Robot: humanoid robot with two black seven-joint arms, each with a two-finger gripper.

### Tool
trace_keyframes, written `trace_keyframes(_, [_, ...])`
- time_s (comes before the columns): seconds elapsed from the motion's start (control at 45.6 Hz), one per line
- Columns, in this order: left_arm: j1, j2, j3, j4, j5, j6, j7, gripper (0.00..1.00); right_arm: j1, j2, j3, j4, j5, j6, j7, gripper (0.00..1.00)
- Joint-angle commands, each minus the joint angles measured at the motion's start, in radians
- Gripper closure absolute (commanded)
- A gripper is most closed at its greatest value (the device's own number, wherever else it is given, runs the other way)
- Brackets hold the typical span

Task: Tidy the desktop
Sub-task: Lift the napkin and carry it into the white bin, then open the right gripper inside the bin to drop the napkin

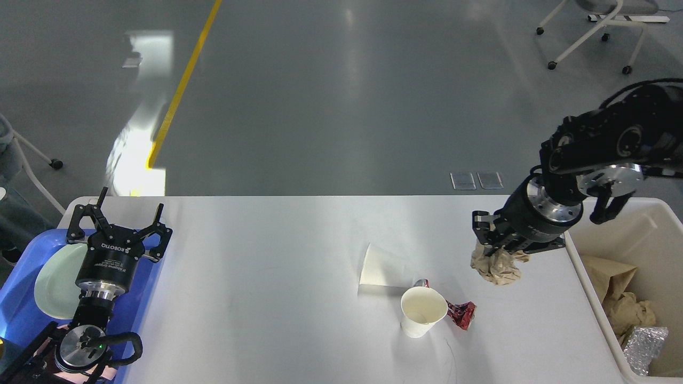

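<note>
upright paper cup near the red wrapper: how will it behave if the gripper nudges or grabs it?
The paper cup looks empty and thin-walled, so probably very light: a nudge would likely slide or tip it. It tapers to a narrower base, so it is likely tippy. A firm pinch may crush the rim. If toppled, it would probably roll in an arc.

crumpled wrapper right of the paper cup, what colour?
Red, with shiny metallic glints: the wrapper, clearest in the head view beside the paper cup.

A white desktop (267,298) carries a cream-white paper cup (422,311), a white paper cone (376,268) and a shiny red wrapper (462,314). Black grippers bracket it, the right gripper (493,250) over tan crumpled paper (497,268). A pale green plate (53,280) sits on a blue tray (21,309); a cream bin (648,234) holds brown paper and silver foil (643,346).
</note>
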Motion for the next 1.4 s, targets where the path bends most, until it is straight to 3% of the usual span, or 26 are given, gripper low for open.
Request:
trace_keyframes(0.0, [0.002, 0.001, 0.0, 0.0, 0.0, -0.001, -0.001, 0.03, -0.075, -0.135, -0.069, -0.045, -0.004, -0.008, 0.001, 1.0])
trace_keyframes(0.263, [0.002, 0.001, 0.0, 0.0, 0.0, -0.001, -0.001, 0.03, -0.298, -0.416, -0.069, -0.26, -0.111, -0.026, 0.003, 1.0])
trace_keyframes(0.482, [0.001, -0.001, 0.0, 0.0, 0.0, -0.001, -0.001, 0.03, -0.623, -0.516, 0.104, -0.547, -0.133, -0.034, 0.006, 1.0])
trace_keyframes(0.614, [0.0, -0.001, 0.0, 0.0, 0.0, -0.001, -0.001, 0.03, -0.87, -0.504, 0.279, -0.728, -0.133, -0.072, 0.006, 1.0])
trace_keyframes(0.833, [0.0, -0.001, 0.0, 0.0, 0.0, -0.001, -0.001, 0.03, -1.204, -0.41, 0.519, -0.932, -0.136, -0.262, 0.004, 1.0])
trace_keyframes(1.119, [0.0, 0.001, 0.0, 0.0, 0.0, -0.001, -0.001, 0.03, -1.353, -0.26, 0.531, -1.144, -0.121, -0.368, 0.004, 1.0])
trace_keyframes(1.382, [0.0, -0.001, 0.0, 0.0, 0.0, -0.001, -0.001, 0.03, -1.392, -0.235, 0.557, -1.162, -0.121, -0.42, 0.003, 1.0])
